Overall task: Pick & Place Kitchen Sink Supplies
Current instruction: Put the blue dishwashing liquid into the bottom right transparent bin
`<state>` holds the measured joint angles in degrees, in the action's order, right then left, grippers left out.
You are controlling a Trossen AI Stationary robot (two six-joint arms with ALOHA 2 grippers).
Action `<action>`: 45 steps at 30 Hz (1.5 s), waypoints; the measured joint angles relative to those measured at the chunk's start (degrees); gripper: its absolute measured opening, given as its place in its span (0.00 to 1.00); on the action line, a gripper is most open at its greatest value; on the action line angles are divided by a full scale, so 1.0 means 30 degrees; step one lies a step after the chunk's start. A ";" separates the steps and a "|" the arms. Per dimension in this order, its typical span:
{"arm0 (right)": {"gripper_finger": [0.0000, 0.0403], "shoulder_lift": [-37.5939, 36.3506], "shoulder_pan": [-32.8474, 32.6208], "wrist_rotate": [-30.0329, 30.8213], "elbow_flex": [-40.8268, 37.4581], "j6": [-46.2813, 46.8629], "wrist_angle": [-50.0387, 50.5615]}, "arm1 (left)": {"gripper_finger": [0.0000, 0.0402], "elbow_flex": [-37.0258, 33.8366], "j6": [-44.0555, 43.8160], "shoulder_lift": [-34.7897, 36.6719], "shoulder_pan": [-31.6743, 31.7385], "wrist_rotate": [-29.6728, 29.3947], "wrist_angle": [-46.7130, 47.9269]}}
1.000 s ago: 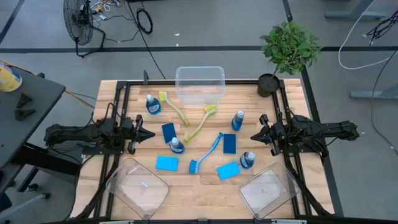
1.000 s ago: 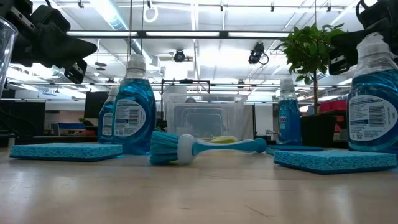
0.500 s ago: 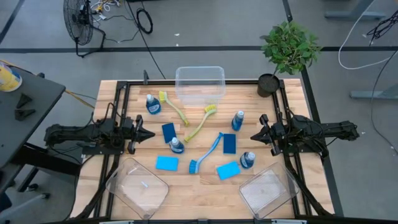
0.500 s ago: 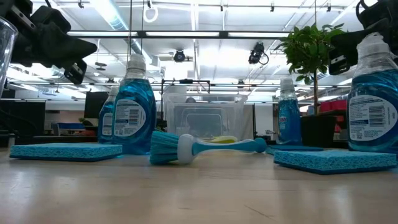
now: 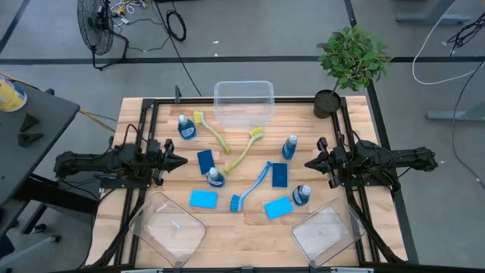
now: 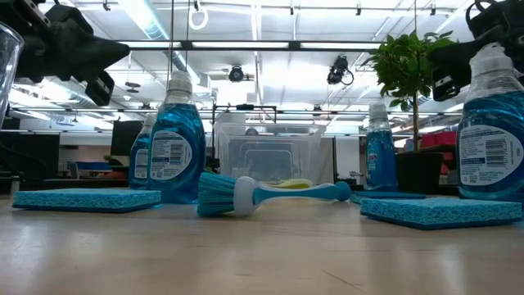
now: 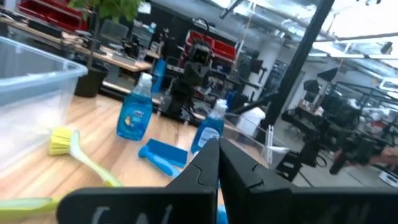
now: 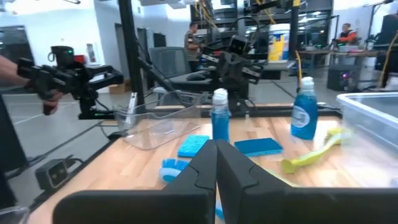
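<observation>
Several blue soap bottles, among them one (image 5: 186, 127) at the far left and one (image 5: 301, 196) at the near right, stand upright on the wooden table. Several flat sponges, such as a dark blue one (image 5: 205, 161) and a light blue one (image 5: 278, 207), lie flat. Two yellow-green brushes (image 5: 212, 130) (image 5: 246, 148) and a blue brush (image 5: 251, 186) lie in the middle. My left gripper (image 5: 184, 161) hovers shut at the table's left side, pointing level toward the middle. My right gripper (image 5: 307, 164) hovers shut at the right side, facing it. Neither touches anything.
A clear bin (image 5: 244, 102) stands at the far edge, and two more clear bins (image 5: 167, 227) (image 5: 327, 231) stand tilted at the near left and near right. A potted plant (image 5: 352, 61) stands at the far right corner. Black frame rails (image 5: 144, 129) run along both sides.
My left gripper has rolled a little about its own pointing line and tipped its tips slightly up, staying in place and shut. The things on the table have kept still.
</observation>
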<state>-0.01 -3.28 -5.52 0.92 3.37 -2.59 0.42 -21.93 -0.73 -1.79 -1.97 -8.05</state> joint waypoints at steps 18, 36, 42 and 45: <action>0.02 0.0000 0.0004 0.1568 0.0002 0.4628 -0.3819 | 0.02 -0.0004 0.0009 0.0000 0.0002 -0.1126 -0.0439; 0.02 0.0000 0.0004 0.4719 0.0003 0.9227 -0.5119 | 0.02 0.1581 0.0066 -0.0007 -0.0003 -0.1400 -0.0332; 0.02 0.0000 0.0004 0.4739 0.0004 0.9221 -0.5810 | 0.02 0.2650 0.1144 -0.0007 0.0004 -0.1476 0.0546; 0.02 0.0000 0.0004 0.5232 0.0004 0.9221 -0.6394 | 0.02 0.3352 0.1546 -0.0009 -0.0003 -0.1483 0.1321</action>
<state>-0.01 -3.27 10.18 0.93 31.03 -21.77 10.47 -17.30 -0.76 -1.80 -6.42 -4.09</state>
